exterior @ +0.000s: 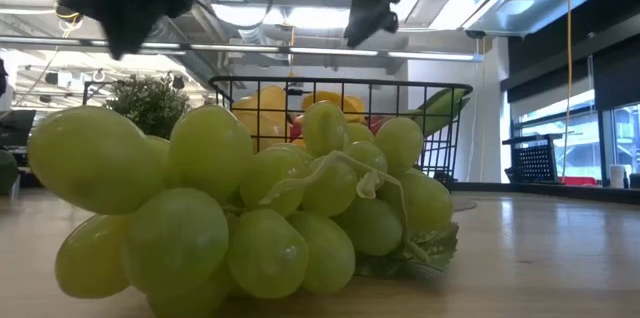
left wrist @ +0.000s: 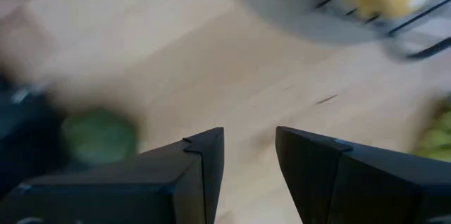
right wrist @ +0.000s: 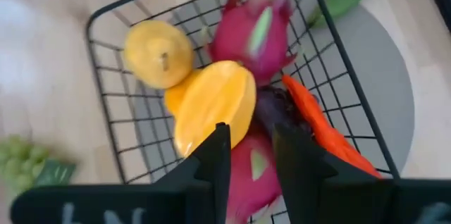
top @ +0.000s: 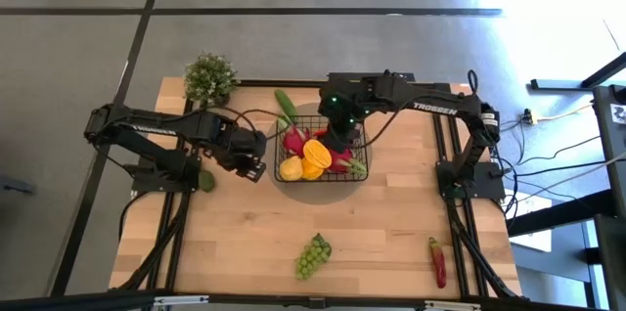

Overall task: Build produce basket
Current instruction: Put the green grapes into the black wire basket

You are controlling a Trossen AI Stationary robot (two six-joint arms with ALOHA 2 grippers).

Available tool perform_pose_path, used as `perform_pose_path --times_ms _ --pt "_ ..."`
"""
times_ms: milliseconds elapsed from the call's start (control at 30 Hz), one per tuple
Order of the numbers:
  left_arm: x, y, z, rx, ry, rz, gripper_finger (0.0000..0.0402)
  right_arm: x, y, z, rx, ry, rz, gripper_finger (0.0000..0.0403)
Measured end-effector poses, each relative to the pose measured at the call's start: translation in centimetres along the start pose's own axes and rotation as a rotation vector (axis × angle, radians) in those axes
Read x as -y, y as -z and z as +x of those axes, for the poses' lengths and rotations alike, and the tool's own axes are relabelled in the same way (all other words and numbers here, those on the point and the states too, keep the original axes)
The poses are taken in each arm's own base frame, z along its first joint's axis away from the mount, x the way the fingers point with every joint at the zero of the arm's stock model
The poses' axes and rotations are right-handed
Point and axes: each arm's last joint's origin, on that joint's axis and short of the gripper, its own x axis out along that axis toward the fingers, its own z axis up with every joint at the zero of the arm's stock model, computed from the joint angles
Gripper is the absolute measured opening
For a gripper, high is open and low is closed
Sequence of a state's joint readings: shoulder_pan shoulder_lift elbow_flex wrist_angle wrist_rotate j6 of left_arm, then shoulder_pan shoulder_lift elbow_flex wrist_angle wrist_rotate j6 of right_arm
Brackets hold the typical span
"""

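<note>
**Basket half filled, grapes and chili still out on the table**

We start with the grey floor and the wooden table (top: 245,243) that fills most of the high view. On it, near the far middle, we see the black wire basket (top: 357,145), rigid and shallow, resting on a grey mat. We judge it stiff enough to take drops without shifting much.

The right gripper (right wrist: 246,155) hangs over the basket with its fingers slightly parted and nothing between them. The left gripper (left wrist: 248,155) hovers just beside the basket's left edge, fingers apart and empty.

Inside lie two dragon fruits (right wrist: 257,30), an orange pepper (right wrist: 215,104) and a lemon (right wrist: 158,53). Outside, the green grapes (top: 313,255) look light but lumpy; we would pinch across the cluster's middle. The thin red chili (top: 438,262) is best taken across its width.
</note>
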State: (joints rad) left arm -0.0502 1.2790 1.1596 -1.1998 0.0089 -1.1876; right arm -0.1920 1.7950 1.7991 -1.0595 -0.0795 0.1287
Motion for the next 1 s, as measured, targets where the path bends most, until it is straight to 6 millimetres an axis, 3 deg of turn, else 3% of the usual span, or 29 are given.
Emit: perform_pose_path --times_ms 167,400,600,767,1000 --pt "-0.2 1.5 -0.2 -0.031 -0.042 0.028 0.0117 -1.4 -0.1 -2.1 -0.025 -0.014 -0.098 0.0096" --pt "0.4 3.1 -0.3 -0.043 -0.022 0.103 0.0117 -3.0 1.1 -3.6 -0.146 -0.034 -0.251 0.0096" --pt "1.8 3.3 -0.3 0.011 0.107 0.225 0.0117 -5.0 2.7 -4.2 -0.255 -0.104 -0.262 0.0096" --pt "3.0 3.1 -0.5 0.077 0.214 0.34 0.0117 -7.1 3.6 -5.4 -0.244 -0.117 -0.235 0.0096" --pt "4.6 3.0 -1.0 0.128 0.402 0.64 0.0117 -9.7 5.4 -7.8 -0.208 -0.094 -0.223 0.0096"
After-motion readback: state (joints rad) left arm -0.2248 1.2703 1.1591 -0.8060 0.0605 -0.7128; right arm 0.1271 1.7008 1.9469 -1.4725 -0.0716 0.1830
